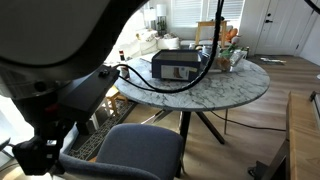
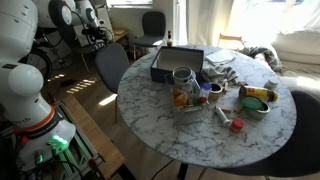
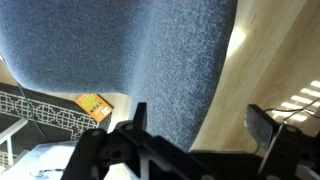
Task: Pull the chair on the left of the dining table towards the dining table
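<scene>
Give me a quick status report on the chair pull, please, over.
Tool open, at the chair edge. Chair apart from the dining table. Nothing seen between them but table legs.

**Woven cloth, veined stone, black plastic**

In the wrist view the chair (image 3: 150,50) fills the upper frame with blue-grey woven cloth, finely grained and matt, with no sheen. Along the lower edge the hand (image 3: 197,112) looks like matt black plastic or coated metal, and its fingers (image 3: 139,118) are smooth. At the right edge the floor (image 3: 285,60) is pale wood, softly glossy where light falls on it. In both exterior views the dining table (image 1: 235,88) (image 2: 150,115) has a smooth, white-grey veined marble-look top, faintly glossy, on dark metal legs (image 1: 184,120). At the left of an exterior view the robot arm (image 2: 25,90) wears glossy white plastic shells.
</scene>
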You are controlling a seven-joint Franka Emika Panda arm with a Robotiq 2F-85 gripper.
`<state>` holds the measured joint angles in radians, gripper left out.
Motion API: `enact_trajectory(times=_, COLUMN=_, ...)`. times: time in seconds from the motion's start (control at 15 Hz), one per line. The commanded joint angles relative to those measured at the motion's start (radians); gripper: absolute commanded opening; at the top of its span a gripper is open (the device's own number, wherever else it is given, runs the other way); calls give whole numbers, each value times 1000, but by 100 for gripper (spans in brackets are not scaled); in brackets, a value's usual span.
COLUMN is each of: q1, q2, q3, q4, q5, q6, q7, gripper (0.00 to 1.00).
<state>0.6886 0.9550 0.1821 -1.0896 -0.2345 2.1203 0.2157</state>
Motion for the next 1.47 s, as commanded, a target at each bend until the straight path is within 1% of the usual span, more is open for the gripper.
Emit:
enact_trajectory(times=0.0, q1=6, q2=68, q3=-23, q4=86, q5=74, q6=-60, q7=72, gripper=100)
enact_trajectory(times=0.27, q1=17, q2=129, q3=-31, q4=159, q5=124, q6=-79, q7=112, gripper=100)
enact_trajectory(times=0.47, q1=48, q2=168, q3=-62, q4=210, q5=126, q6=-104, q7=189, gripper=100)
enact_trajectory(times=0.53, q1=65, q2=177, q3=-84, q4=225, q5=117, q6=-129, q7=233, gripper=100)
enact_trajectory(times=0.67, q1=82, q2=195, q3=-106, q4=254, q5=116, q6=-204, q7=280, gripper=100)
enact_trajectory(times=0.87, q1=102, q2=225, q3=-125, q4=306, q5=116, q6=-311, q7=314, gripper=100)
enact_trajectory(times=0.93, q1=108, q2=235, q3=-134, q4=323, q5=111, q6=-335, q7=322, gripper=92)
enact_trajectory(times=1.0, q1=112, q2=246, q3=-142, q4=343, q5=108, q6=-356, q7=327, gripper=74)
enact_trajectory(times=1.07, q1=114, q2=256, q3=-148, q4=359, q5=109, q6=-379, q7=333, gripper=68)
enact_trajectory(times=1.2, q1=119, q2=277, q3=-162, q4=393, q5=108, q6=-420, q7=350, gripper=51)
enact_trajectory(times=1.4, q1=128, q2=308, q3=-168, q4=449, q5=108, q6=-453, q7=369, gripper=30)
